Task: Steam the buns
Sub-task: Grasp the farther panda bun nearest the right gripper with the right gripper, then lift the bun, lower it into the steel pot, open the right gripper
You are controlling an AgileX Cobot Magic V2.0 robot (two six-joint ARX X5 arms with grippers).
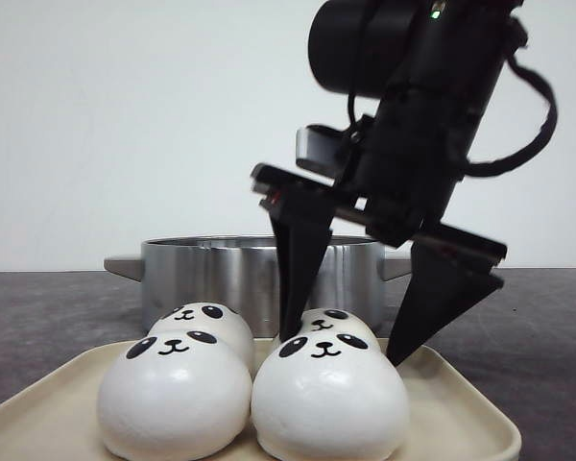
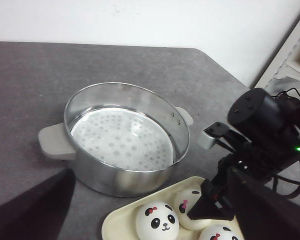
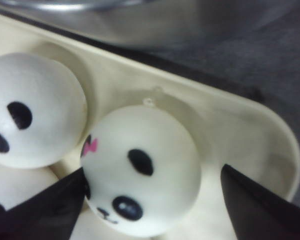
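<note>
Four white panda-faced buns sit close together on a cream tray (image 1: 461,403) at the near edge of the dark grey counter (image 1: 48,317), two in front and two behind. In the front view the front-left bun (image 1: 173,394) and the front-right bun (image 1: 328,401) touch side by side, with the rear-left bun (image 1: 204,325) and the rear-right bun (image 1: 328,325) partly hidden behind them. Behind the tray stands a round steel steamer pot (image 1: 211,274) with grey side handles; the left wrist view shows a white perforated plate (image 2: 121,140) lying inside it and no bun in it. The right hand (image 1: 346,346) hangs from its black arm over the right half of the tray, tilted, its two black pointed fingers (image 1: 300,279) spread apart. One fingertip reaches down between the two rear buns and the other comes down at the tray's right side, so the rear-right bun lies between them. In the right wrist view that bun, marked with a small pink bow (image 3: 90,146), fills the gap between the fingers; one fingertip is just beside or touching its side, the other is apart from it. The left hand shows only as dark blurred fingers (image 2: 35,210) at the edge of its own view, spread wide and holding nothing, above the counter beside the pot.
</note>
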